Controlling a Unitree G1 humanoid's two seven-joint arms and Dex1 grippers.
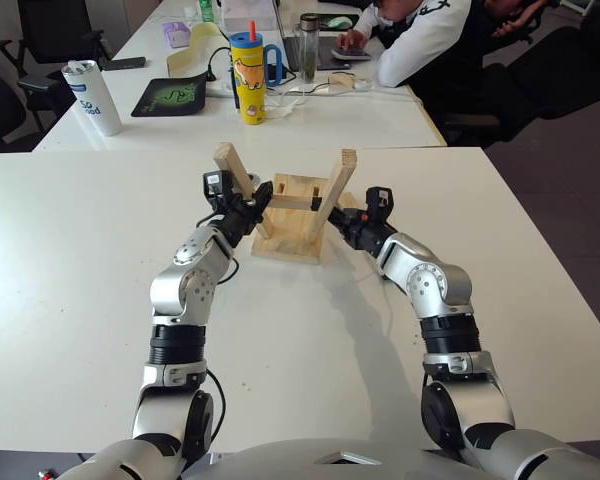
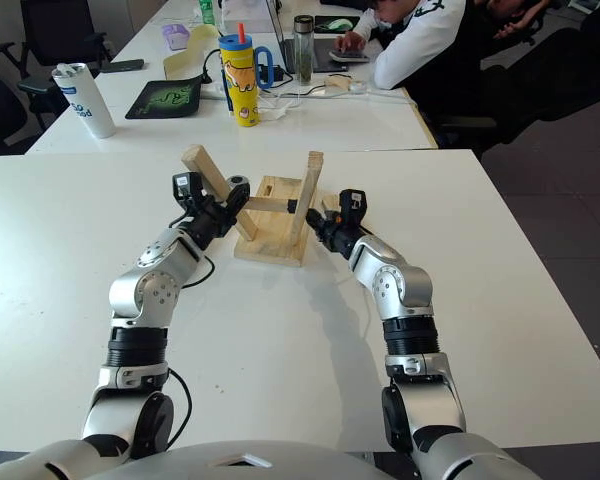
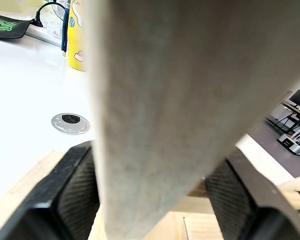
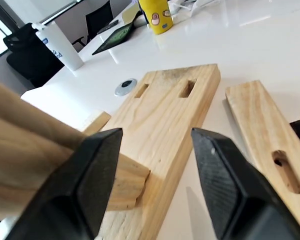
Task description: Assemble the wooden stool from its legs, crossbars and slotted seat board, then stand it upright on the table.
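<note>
Pale wood seat board (image 1: 292,232) and leg (image 1: 232,165), white table (image 1: 80,260), black right gripper (image 4: 157,145) with cross-hatched pads (image 4: 217,175), yellow cup (image 1: 248,85) with blue lid (image 1: 246,40), red straw (image 1: 251,28), green-and-black mat (image 1: 172,96) upper left.

The white desk (image 1: 70,260) lies open on the outer side of each arm and along its near edge, leaving broad room to pass. Midway, the flat pale wooden slotted seat board (image 1: 285,238) carries two tilted pale wooden posts, the left leg (image 1: 233,165) and the right leg (image 1: 338,180). A short wooden crossbar (image 1: 292,202) bars the gap between them partway up, and above it the gap widens. The left end effector (image 1: 261,198) is clamped round the left leg. The right end effector (image 1: 337,222), fingers apart, sits at the right leg's foot, hemmed in by a loose slotted wooden bar (image 4: 260,125) just beside the board.
</note>
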